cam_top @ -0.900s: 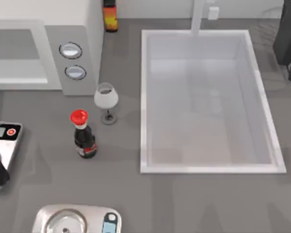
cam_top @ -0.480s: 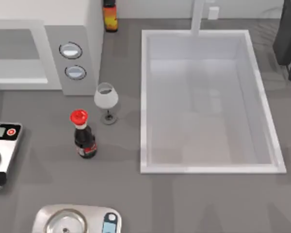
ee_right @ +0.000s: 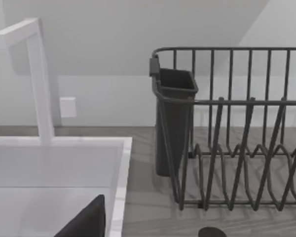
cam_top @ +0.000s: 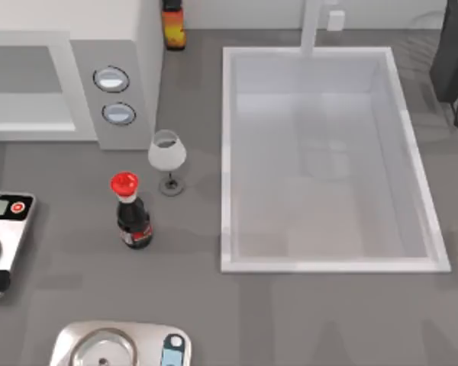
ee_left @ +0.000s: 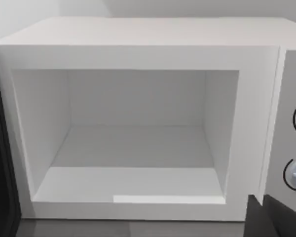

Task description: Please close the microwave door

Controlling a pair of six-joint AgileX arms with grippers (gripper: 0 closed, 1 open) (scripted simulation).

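Door [ee_left: 0, 163] stands swung wide at the cavity's edge, so closing is all still to do; microwave [cam_top: 69, 84] sits at the table's far left, cavity bare, sink [cam_top: 412, 164] bare too; cannot tell the state of either gripper's fingers.

We look straight down on the counter [cam_top: 290, 313]; our left wrist camera faces the microwave [ee_left: 138, 44] cavity closely, right wrist faces the dish rack.

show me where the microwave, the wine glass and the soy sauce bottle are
microwave [ee_left: 138, 34]: left wrist view, on its white top.
wine glass [cam_top: 166, 155]: top view, on its bowl.
soy sauce bottle [cam_top: 133, 219]: top view, on its dark body.
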